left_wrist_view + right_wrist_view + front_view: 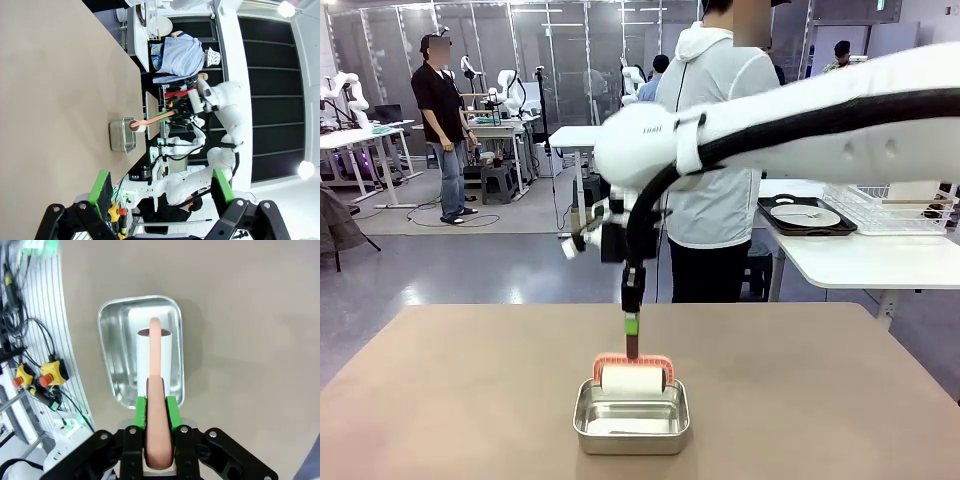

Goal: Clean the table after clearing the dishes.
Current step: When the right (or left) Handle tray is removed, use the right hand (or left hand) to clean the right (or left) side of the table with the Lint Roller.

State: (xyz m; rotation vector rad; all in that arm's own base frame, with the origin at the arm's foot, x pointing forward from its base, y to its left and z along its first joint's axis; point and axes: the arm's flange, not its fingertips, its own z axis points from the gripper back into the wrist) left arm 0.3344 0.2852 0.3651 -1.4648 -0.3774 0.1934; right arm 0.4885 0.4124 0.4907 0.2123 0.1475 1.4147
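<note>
**A:** What has your right gripper [156, 405] got?

**B:** My green pads [141, 411] are clamped on the salmon handle of a lint roller [155, 352]. The handle runs down from my fingers. Its white roll sits within the rim of the steel pan [114, 335]. I cannot tell whether the roll touches the pan's floor.

**A:** And where is the pan?

**B:** It stands on the table [820, 400], near my side and about midway across.

**A:** And your left gripper [161, 186]?

**B:** Its jaws are wide apart with nothing between them, and it is well apart from the pan.

**A:** Where are the dishes?

**B:** One white plate [805, 215] with cutlery on it lies on a dark tray [772, 228]. The tray is on the white side table [860, 262], just beside a wire rack [895, 208]. A person [715, 150] stands at the far side of my table.
</note>
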